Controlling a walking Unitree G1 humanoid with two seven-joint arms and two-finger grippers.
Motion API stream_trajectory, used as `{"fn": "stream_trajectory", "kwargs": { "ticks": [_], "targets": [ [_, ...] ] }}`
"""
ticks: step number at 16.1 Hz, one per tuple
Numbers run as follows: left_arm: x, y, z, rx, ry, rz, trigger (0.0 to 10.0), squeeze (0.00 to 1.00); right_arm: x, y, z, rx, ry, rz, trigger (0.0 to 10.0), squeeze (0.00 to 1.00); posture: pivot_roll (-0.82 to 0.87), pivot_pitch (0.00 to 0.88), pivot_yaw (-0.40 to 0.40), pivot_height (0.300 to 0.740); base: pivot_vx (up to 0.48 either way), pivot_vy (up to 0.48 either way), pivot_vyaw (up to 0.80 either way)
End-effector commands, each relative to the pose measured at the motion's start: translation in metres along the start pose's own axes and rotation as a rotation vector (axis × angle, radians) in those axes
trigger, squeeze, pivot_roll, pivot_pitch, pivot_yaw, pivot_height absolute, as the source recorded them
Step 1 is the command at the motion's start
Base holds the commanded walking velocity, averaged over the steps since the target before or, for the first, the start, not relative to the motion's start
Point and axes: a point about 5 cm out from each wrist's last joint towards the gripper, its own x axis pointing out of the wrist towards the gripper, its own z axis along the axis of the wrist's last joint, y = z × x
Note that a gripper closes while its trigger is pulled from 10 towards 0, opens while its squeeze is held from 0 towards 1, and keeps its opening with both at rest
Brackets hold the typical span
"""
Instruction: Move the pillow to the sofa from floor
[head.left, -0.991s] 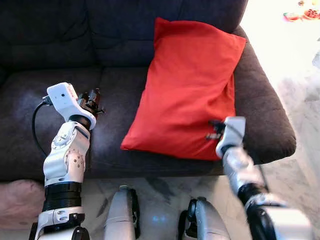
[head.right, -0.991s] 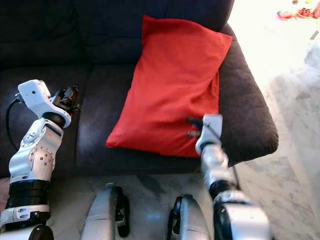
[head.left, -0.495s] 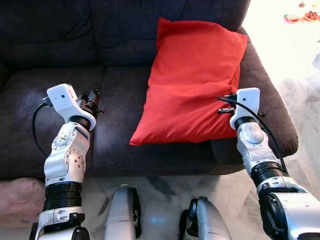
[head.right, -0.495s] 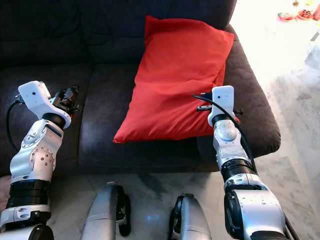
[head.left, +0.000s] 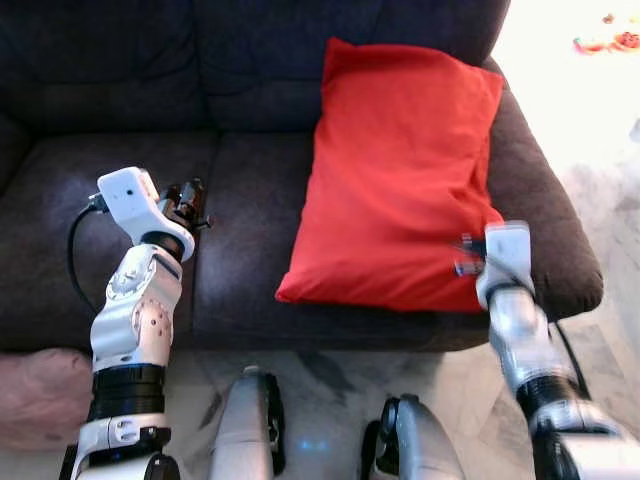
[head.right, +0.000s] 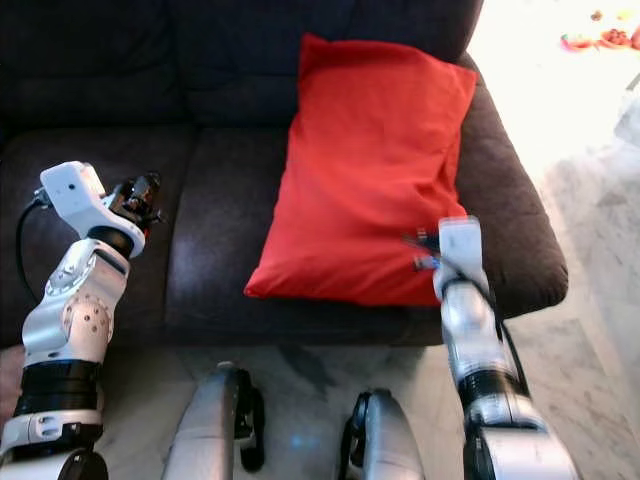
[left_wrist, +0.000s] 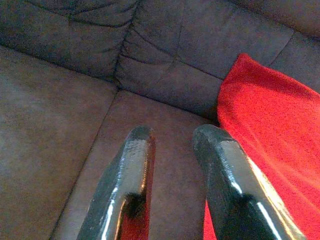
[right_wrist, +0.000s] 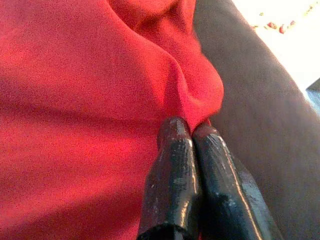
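the red pillow (head.left: 400, 180) lies on the sofa (head.left: 120, 180), spread over the seat cushion on the robot's right and leaning up against the backrest, so it is already off the floor. compared with half a second ago, the right arm has risen a little and moved nearer the robot, and the right gripper (head.left: 466, 256) now sits at the pillow's near right corner rather than midway along its right edge; the pillow's near corner also looks to have slid a little to the right, though the camera may have shifted too. in the right wrist view its two black fingers (right_wrist: 175, 175) are pressed together with a bunched fold of red cloth right at their tips; whether they truly pinch the fabric is hard to say, but it looks so. the left gripper (left_wrist: 172, 165) hovers over the bare seat cushion, fingers slightly spread, holding nothing. the placement seems all but done; what likely remains is to let go and pull the right arm clear.
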Motion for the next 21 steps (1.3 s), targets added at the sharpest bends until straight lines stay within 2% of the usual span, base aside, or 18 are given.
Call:
{"fn": "stream_trajectory", "kwargs": {
  "ticks": [1,4,6,9,10,11,19,21],
  "targets": [
    [-0.003,0.003,-0.006,0.006,0.024,0.003,10.0,0.0,-0.005,-0.003,-0.009,-0.005,0.025,-0.034,10.0,0.0,0.07,0.192,0.013,0.657,0.0,0.0,0.0],
    [-0.002,0.001,-0.008,0.015,0.039,-0.009,10.0,0.0,-0.013,0.007,-0.027,0.004,0.083,-0.003,10.0,0.0,0.08,0.19,0.013,0.657,0.0,0.0,0.0],
    [-0.005,-0.001,-0.017,0.06,0.085,-0.033,10.0,0.0,-0.02,0.013,-0.041,0.032,0.144,-0.001,10.0,0.0,0.08,0.186,0.012,0.657,0.0,0.0,0.0],
    [-0.006,-0.003,-0.019,0.065,0.091,-0.043,10.0,0.0,-0.022,0.017,-0.044,0.041,0.157,0.004,10.0,0.0,0.09,0.188,0.012,0.657,0.0,0.0,0.0],
    [-0.007,-0.002,-0.019,0.067,0.093,-0.045,10.0,0.0,-0.022,0.017,-0.044,0.056,0.152,0.01,10.0,0.4,0.09,0.188,0.012,0.657,0.0,0.0,0.0],
    [-0.007,-0.002,-0.019,0.067,0.095,-0.045,10.0,0.0,-0.022,0.017,-0.043,0.056,0.149,0.008,10.0,1.0,0.09,0.188,0.013,0.657,0.0,0.0,0.0],
    [-0.009,-0.004,-0.026,0.089,0.113,-0.061,10.0,0.0,-0.017,0.016,-0.031,0.064,0.102,-0.011,10.0,1.0,0.09,0.178,0.013,0.657,0.0,0.0,0.0],
    [-0.009,-0.003,-0.029,0.092,0.123,-0.062,10.0,0.0,-0.015,0.01,-0.022,0.064,0.057,-0.067,10.0,1.0,0.09,0.167,0.012,0.657,0.0,0.0,0.0]
  ]
}}
